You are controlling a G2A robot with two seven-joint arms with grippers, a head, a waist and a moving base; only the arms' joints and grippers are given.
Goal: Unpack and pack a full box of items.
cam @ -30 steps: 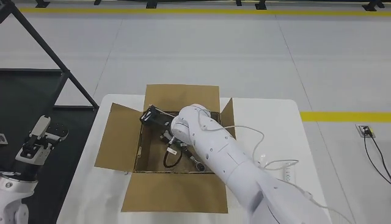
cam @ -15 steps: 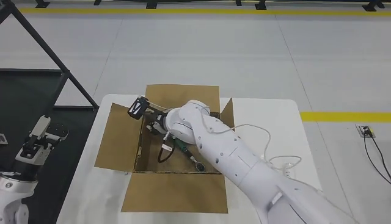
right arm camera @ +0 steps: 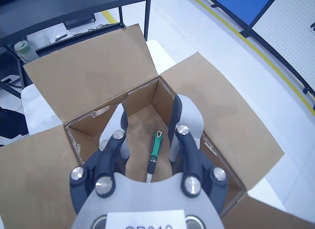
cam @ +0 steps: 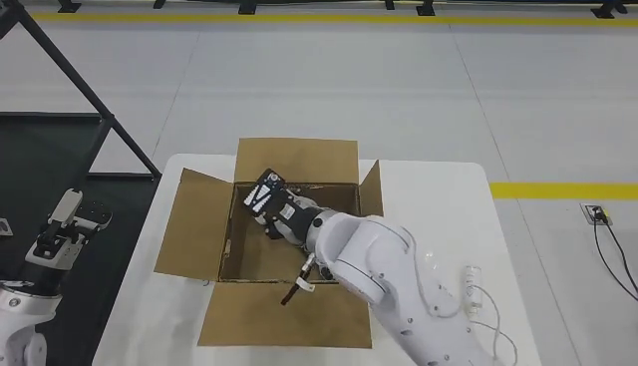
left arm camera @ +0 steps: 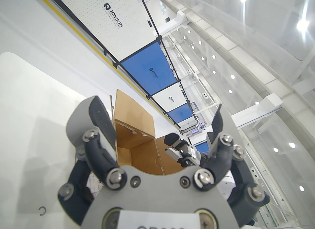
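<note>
Right gripper, fingers apart and empty, hangs over the box. The tool lies beneath it, seemingly lengthwise 10-to-4 o'clock along the arm.

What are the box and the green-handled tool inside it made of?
Box: corrugated cardboard, matte brown; fluted layers show along the cut edges. Green-handled tool: the handle looks like plastic or rubber, slightly glossy; the shaft and end loop look like bare silvery metal.

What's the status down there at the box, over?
Both open, empty. Right gripper over open box; green-handled ratchet wrench on its floor. Left gripper off beside table. Flaps folded out.
</note>
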